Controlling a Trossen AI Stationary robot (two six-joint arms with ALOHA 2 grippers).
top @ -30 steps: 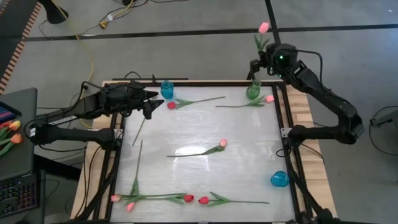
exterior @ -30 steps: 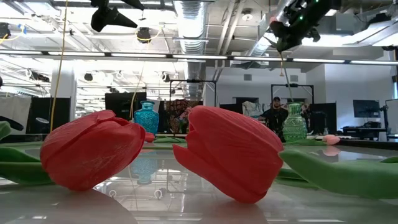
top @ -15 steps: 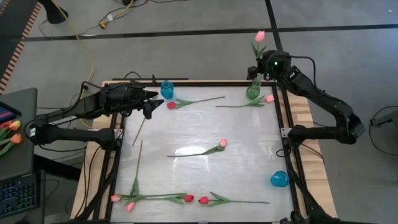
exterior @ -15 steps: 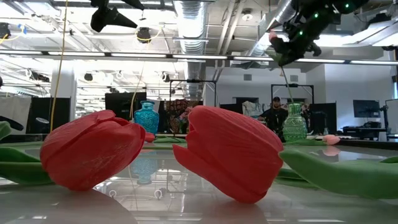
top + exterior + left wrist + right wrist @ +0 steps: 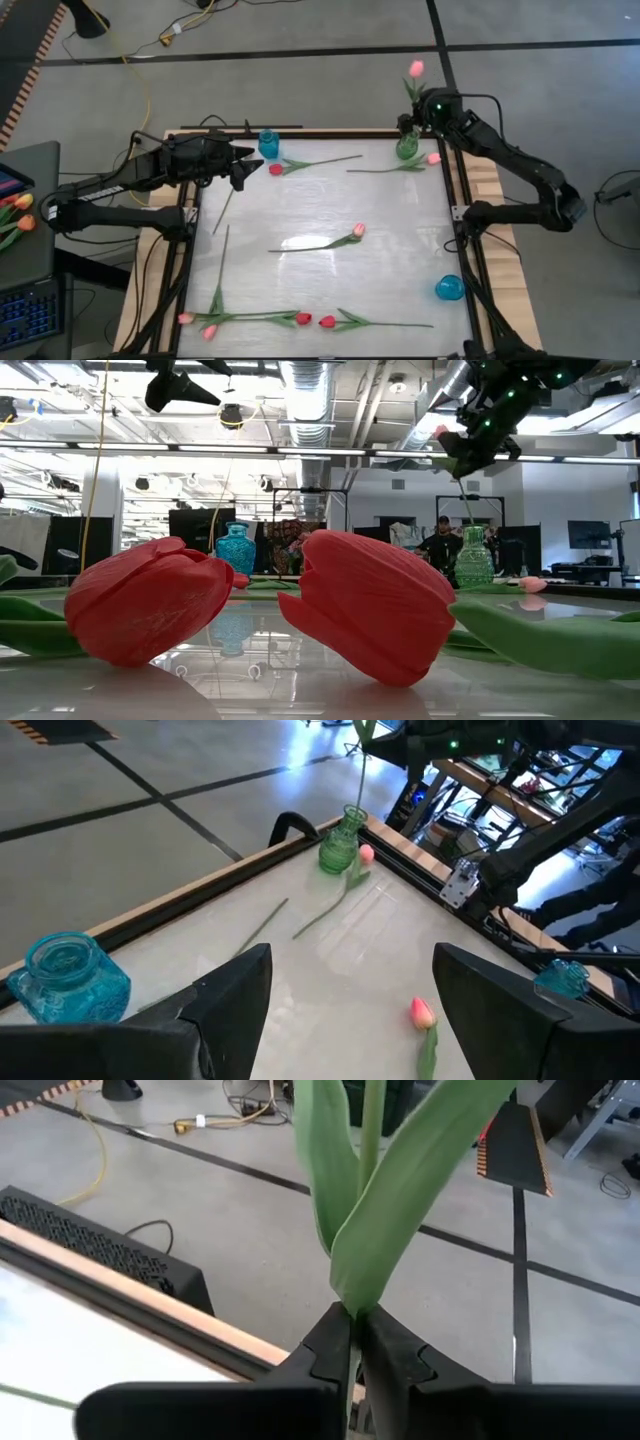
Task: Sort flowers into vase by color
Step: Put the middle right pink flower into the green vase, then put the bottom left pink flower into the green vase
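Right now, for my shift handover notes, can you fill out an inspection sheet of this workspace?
Surface: glossy white table, wooden edges.
Job's things: pink tulip held upright, its stem over the green vase; other pink and red tulips lie scattered on the table.
Clutter: two blue vases, one at the far edge, one near right.
Grippers: right gripper shut on the pink tulip's stem; left gripper open, waiting at the table's far left.
Cables: yellow cable on the floor.
Surroundings: person in the room behind.
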